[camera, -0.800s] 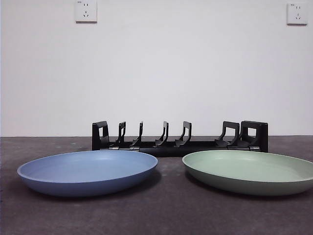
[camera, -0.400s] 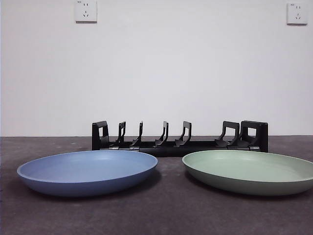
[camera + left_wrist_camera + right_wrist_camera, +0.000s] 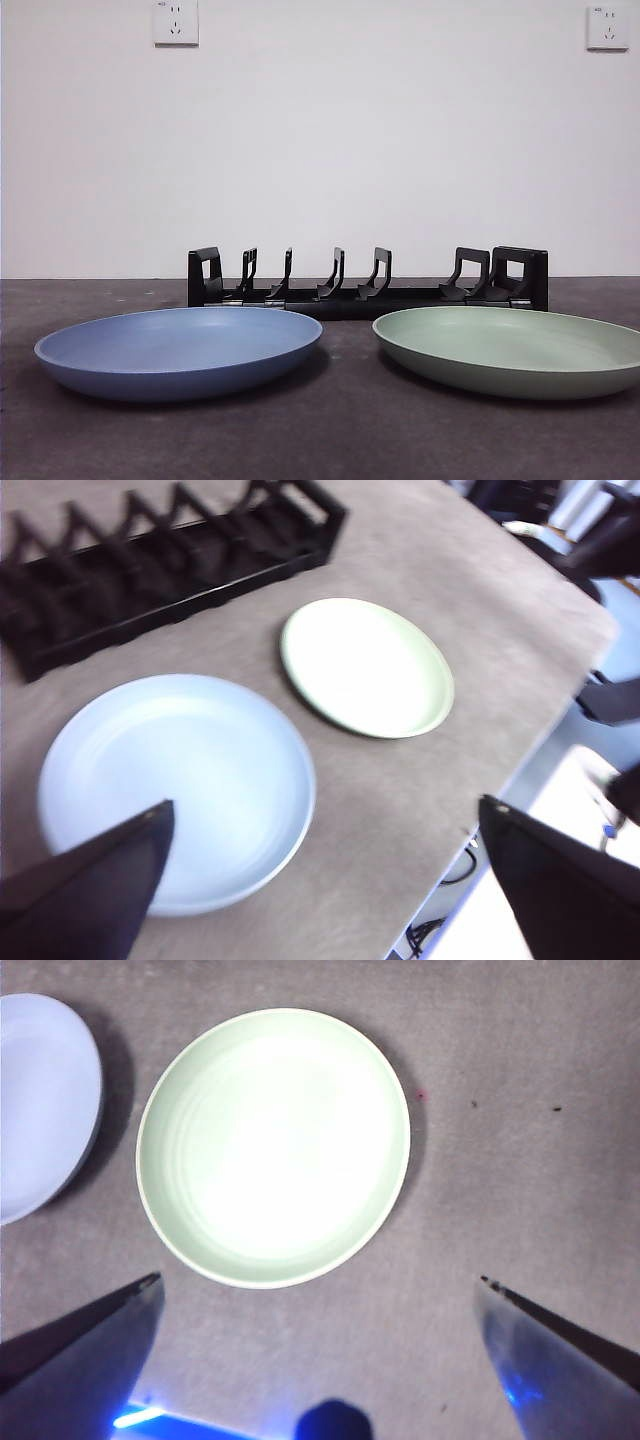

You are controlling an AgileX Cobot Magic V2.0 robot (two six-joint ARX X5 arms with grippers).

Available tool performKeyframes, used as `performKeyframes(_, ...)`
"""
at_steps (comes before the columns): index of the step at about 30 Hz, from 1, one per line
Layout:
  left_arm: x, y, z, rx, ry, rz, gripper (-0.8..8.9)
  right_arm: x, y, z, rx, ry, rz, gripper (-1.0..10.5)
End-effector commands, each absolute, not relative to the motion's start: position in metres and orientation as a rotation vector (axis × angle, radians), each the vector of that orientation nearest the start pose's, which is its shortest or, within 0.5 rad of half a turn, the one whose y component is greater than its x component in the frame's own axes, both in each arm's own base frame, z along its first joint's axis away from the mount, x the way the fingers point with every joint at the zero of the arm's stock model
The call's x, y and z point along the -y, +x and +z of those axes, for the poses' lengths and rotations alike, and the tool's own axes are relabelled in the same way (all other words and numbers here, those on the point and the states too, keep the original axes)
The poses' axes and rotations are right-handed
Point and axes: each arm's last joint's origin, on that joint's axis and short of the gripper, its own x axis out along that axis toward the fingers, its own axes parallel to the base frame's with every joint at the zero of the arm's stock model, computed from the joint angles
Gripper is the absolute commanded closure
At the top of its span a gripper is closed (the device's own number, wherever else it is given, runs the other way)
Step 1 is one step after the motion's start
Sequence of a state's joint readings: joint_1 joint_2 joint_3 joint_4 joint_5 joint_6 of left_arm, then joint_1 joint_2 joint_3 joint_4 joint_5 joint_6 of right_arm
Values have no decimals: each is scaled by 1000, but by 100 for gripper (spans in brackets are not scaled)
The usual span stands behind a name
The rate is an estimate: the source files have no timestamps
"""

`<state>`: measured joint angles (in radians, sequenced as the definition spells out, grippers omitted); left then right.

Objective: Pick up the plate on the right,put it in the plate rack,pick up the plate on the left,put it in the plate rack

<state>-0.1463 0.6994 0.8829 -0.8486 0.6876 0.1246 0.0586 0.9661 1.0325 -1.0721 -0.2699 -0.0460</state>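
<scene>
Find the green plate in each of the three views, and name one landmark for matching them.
Front view: green plate, lower right, before the plate rack.
Left wrist view: centre.
Right wrist view: upper centre.
Landmark: blue plate beside it.

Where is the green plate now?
In the front view the green plate lies flat on the table's right side, beside the blue plate, before the plate rack.
</scene>
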Motion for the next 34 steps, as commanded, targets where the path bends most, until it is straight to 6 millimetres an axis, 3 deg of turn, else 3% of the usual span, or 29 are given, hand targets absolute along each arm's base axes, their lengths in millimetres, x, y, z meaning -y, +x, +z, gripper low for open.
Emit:
performKeyframes(1,39,116,325,-556,-34,-902,186,-18,178,309,-1022,87,316,411)
performKeyframes(6,46,118,327,-497,40,-968,186,-21,214,285,-1108,103,308,412)
performKeyframes(14,59,121,325,-474,142,-1067,186,-24,264,229,-1285,122,297,415)
performKeyframes(23,72,130,325,-425,184,-1132,186,-25,289,184,-1389,134,290,419)
performKeyframes(34,89,141,316,-455,315,-1108,186,-27,298,166,-1411,172,330,794)
